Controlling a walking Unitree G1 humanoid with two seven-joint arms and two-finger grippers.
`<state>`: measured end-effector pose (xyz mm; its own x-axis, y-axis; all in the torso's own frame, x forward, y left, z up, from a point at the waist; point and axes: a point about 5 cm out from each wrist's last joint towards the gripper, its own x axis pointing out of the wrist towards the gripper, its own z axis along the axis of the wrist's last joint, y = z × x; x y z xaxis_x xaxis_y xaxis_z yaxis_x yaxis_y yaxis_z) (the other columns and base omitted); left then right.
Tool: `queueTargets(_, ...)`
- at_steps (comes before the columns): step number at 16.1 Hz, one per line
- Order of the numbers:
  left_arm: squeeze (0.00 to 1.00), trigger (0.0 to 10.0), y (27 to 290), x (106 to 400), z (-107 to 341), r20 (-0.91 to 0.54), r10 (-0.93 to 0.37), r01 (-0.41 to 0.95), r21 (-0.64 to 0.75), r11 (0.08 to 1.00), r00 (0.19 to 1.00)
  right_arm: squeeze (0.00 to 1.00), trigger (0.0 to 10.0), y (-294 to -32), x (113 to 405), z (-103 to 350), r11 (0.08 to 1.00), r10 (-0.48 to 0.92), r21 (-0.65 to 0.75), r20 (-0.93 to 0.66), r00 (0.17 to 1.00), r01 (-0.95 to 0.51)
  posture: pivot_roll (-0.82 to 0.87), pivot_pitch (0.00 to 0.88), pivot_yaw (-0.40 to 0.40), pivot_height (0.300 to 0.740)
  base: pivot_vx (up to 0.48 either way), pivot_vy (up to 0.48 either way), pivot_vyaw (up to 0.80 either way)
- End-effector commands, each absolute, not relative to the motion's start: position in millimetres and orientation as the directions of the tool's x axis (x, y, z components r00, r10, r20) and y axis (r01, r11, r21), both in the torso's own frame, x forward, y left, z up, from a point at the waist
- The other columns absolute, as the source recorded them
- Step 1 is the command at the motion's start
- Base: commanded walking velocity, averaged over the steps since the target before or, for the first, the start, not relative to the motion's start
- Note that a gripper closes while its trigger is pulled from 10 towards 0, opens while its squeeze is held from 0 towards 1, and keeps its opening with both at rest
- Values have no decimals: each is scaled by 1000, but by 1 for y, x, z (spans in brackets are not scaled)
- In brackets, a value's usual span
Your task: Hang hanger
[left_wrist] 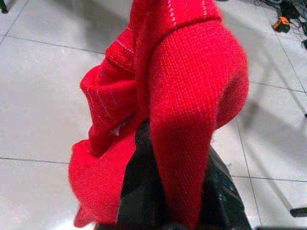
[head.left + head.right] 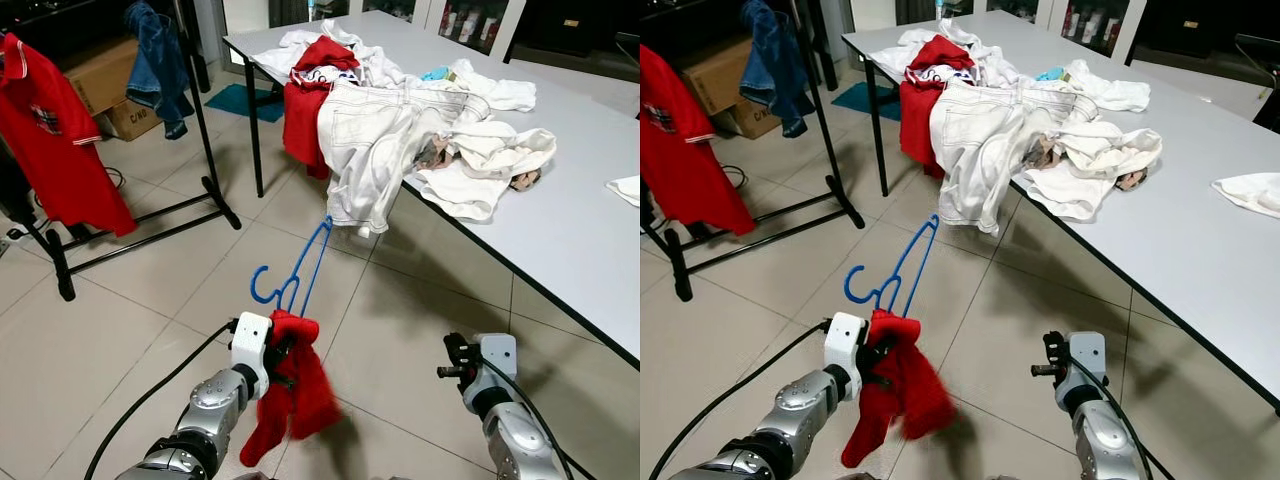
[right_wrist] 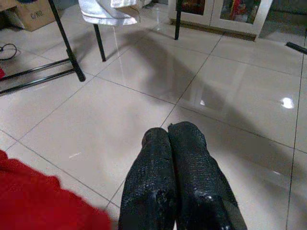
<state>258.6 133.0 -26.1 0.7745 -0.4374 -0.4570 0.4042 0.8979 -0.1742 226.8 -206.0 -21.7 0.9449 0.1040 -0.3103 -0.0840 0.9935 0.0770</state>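
Task stage: early to middle, by my reading. The blue hanger (image 2: 298, 268) is off any rail and in the robot's keeping, low over the tiled floor (image 2: 150, 290), well short of the black clothes rack (image 2: 205, 150). Its hook points toward the rack side; its long arm reaches up toward the hem of the white jeans (image 2: 375, 140) that droop off the table (image 2: 580, 230) edge. Whether the tip touches the jeans cannot be told.

A red knit garment (image 2: 295, 395) is bunched at the hanger's lower end, hanging in a limp wad, not spread over the hanger's shoulders. So dressing the hanger looks unfinished, or sloppy at best.

On the rack: a red polo shirt (image 2: 50, 130) and a blue denim piece (image 2: 158, 65) hang already. Left to do, as I judge it: carry the hanger to the rack, raise it, set the hook over the bar.

Left pincer (image 1: 163, 191): black fingers buried in red knit, pinching the garment, with the hanger's base apparently in the same grip; the contact with the hanger is hidden by cloth.

Right pincer (image 3: 175, 172): fingers pressed together, nothing between them, held over bare floor on the table side of the hanger.
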Motion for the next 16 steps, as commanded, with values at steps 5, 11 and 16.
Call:
queueTargets(5,0,10000,131,249,-33,-495,-471,464,-148,874,730,0,10000,-213,214,-31,997,71,51,-350,934,-57,-119,0,38,740,0,0,0)
queueTargets(11,0,10000,136,239,-42,-563,-461,483,-121,867,686,0,10000,-206,210,-38,997,71,52,-386,920,-55,-133,0,54,740,0,0,0)
queueTargets(16,0,10000,146,235,-46,-577,-412,426,-119,897,705,0,10000,-210,207,-41,998,55,47,-403,913,-40,-123,0,47,740,0,0,0)
